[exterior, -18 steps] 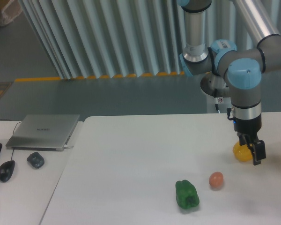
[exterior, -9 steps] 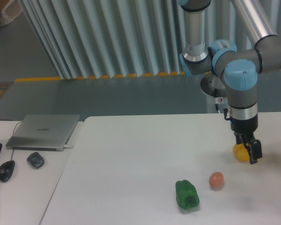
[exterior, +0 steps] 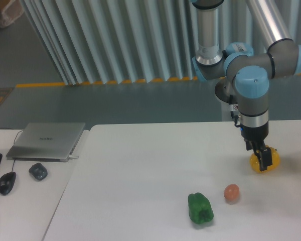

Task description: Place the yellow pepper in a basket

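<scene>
1. The yellow pepper (exterior: 267, 161) rests on the white table (exterior: 140, 170), near its right edge.
2. The gripper (exterior: 261, 159) points down directly in front of the pepper — its jaws are open, though how wide cannot be told, and hold nothing.
3. A small orange-pink fruit (exterior: 232, 192) and a green pepper (exterior: 200, 209) lie apart, nearer the front.
4. A laptop (exterior: 46, 141) sits far left.

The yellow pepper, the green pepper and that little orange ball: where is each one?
yellow pepper (exterior: 271, 161): fixed camera, its right side, beside the gripper.
green pepper (exterior: 200, 209): fixed camera, middle of its body.
small orange fruit (exterior: 232, 192): fixed camera, its centre.
</scene>
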